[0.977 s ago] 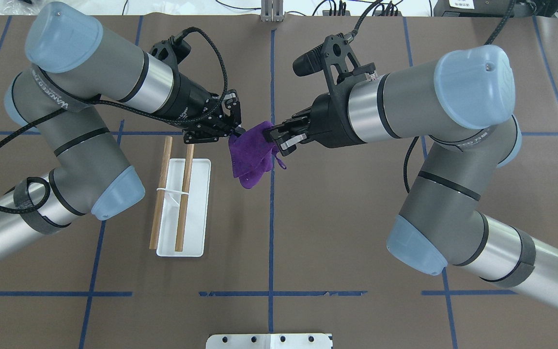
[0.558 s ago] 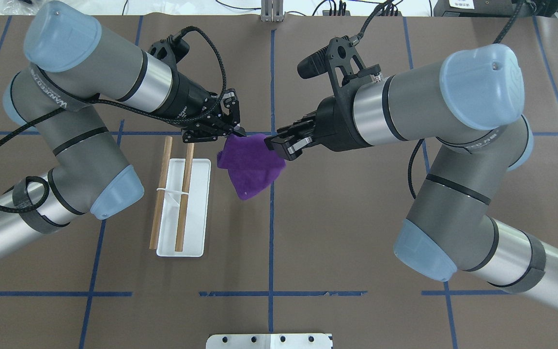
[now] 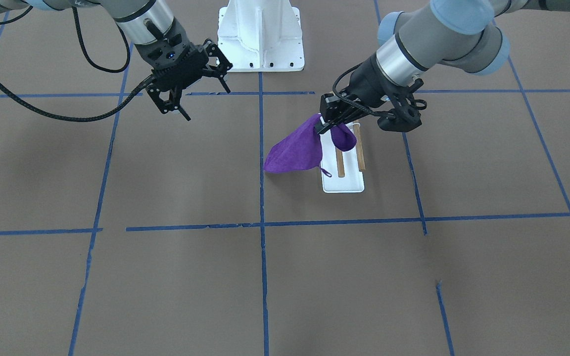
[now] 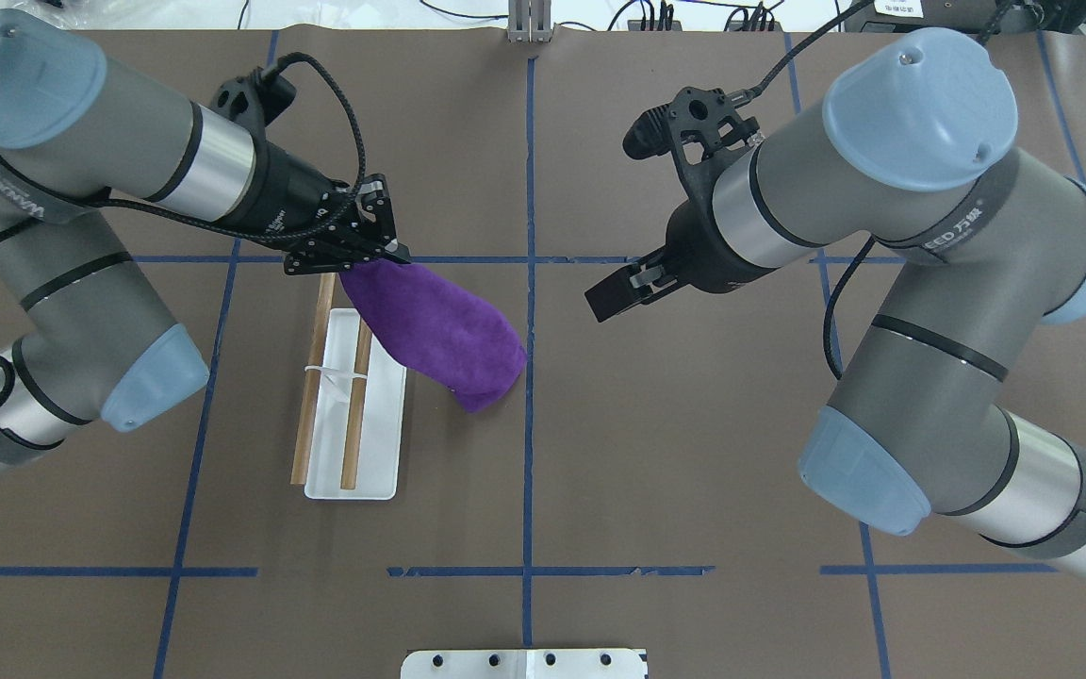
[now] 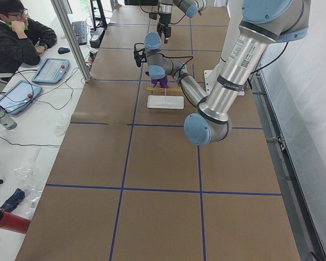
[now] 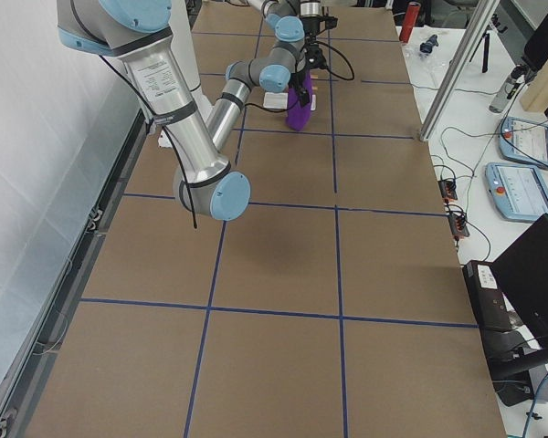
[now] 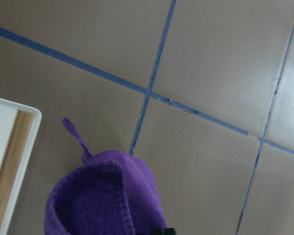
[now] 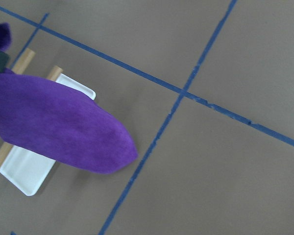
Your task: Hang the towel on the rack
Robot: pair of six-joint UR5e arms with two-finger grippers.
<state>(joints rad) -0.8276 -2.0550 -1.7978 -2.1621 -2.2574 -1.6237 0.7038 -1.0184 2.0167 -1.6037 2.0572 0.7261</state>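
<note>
Currently left tool (image 4: 381,256) clamps towel (image 4: 439,330) by rack (image 4: 383,424); right tool (image 4: 607,302) spread, empty; left arm (image 4: 81,123) lettered "WANEED".

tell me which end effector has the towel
The left end effector, by the rack: it is shut on the towel, which hangs from it. The right end effector is open, empty and well clear of the towel.

One purple towel (image 4: 439,330) and one rack (image 4: 381,453) carrying two wooden dowels (image 4: 304,424) were seen left of centre. Two robot arms entered from the left and right edges, ending in the left gripper (image 4: 383,259) and the right gripper (image 4: 604,302). One white pedestal (image 4: 524,663) sat at the bottom edge.
</note>
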